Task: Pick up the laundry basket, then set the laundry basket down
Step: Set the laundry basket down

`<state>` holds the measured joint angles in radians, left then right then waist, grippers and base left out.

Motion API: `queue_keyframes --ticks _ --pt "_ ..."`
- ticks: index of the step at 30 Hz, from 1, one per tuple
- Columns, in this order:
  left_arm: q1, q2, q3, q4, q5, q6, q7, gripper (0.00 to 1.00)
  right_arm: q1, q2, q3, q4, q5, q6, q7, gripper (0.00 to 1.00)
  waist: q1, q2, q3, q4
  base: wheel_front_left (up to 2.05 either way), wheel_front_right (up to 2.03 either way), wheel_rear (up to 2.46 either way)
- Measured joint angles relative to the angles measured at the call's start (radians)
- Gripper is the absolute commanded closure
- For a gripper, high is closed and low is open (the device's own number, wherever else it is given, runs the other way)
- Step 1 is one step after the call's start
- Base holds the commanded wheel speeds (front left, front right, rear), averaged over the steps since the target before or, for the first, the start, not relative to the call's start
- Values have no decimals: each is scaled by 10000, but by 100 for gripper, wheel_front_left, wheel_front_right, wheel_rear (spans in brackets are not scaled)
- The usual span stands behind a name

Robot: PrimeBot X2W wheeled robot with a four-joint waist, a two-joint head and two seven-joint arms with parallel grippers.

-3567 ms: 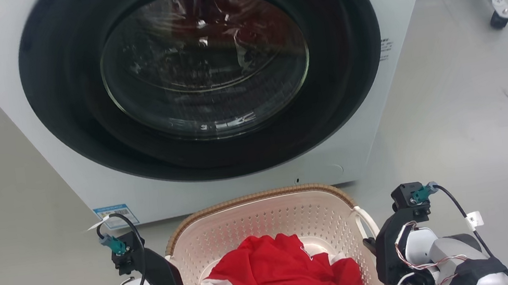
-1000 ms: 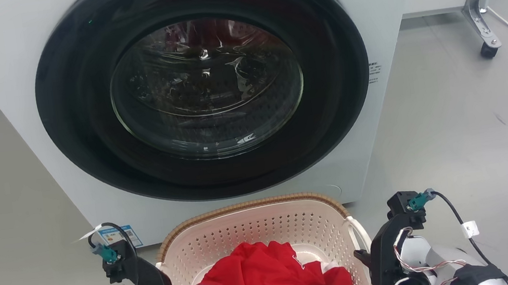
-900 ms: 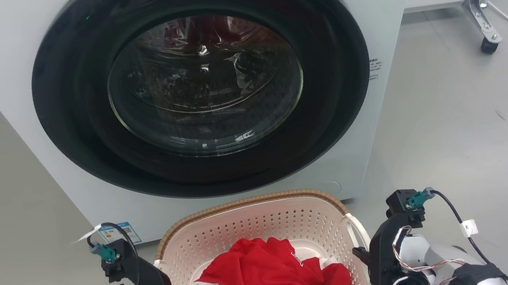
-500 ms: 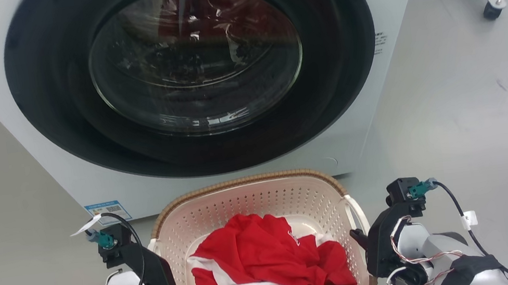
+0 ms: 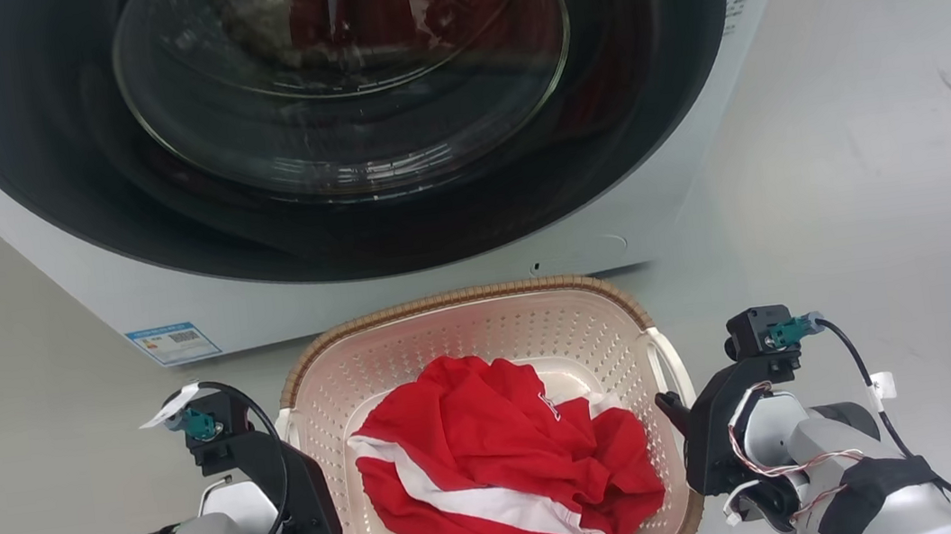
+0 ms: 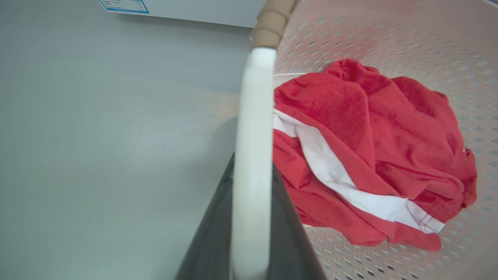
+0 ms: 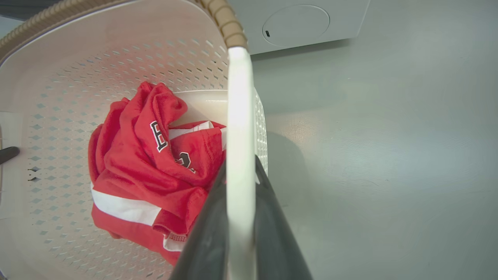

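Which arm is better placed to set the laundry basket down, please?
Neither alone: the left gripper clamps the laundry basket's left handle, the right gripper its right handle; lower with both.

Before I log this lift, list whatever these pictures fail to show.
Underside of the cream-white perforated plastic laundry basket: head view, hidden by its own walls, so floor contact unknown.
Inner pads of the left tool and right tool: wrist views, covered by the white handles.
Blue-edged paper sticker on the white washing machine: head view, print too small.
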<state>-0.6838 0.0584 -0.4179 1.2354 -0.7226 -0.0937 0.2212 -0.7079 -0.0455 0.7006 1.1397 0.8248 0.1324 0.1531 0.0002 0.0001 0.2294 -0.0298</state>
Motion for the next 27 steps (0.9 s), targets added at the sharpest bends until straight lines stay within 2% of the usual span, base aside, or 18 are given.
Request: queue_keyframes --ticks 27 --pt "-952 -58 -328 -249 495 56 -1580 100 -1175 -211 412 81 -619 -4 -1448 100 -1 0 2951 83 0 0 0"
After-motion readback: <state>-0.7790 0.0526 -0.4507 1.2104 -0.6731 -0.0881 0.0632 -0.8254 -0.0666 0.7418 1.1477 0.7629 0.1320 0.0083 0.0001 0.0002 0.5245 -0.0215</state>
